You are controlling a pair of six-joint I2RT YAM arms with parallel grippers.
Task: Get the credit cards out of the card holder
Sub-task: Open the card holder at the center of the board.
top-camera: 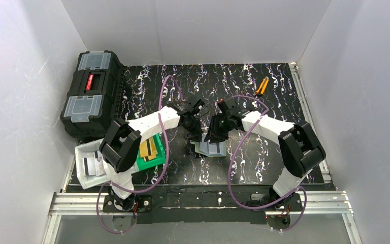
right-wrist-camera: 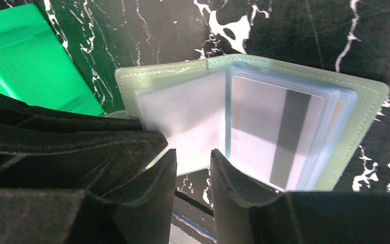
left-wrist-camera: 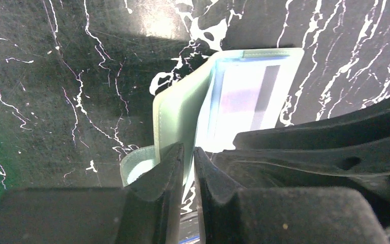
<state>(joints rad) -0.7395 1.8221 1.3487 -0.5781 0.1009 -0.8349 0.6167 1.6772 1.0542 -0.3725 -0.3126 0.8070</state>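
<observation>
One credit card point(right-wrist-camera: 279, 132) sits in the card holder point(right-wrist-camera: 157, 73).

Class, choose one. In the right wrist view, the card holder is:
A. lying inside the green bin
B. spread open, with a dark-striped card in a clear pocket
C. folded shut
B: the card holder lies spread open, and a dark-striped card shows through its clear right-hand pocket.

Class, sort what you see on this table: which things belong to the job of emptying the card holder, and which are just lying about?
Part of the job:
card holder
sleeved card inside it
gold cards, lying in the green bin
white bin, holding a pale card

Just lying about:
black toolbox
orange-handled tool
</observation>
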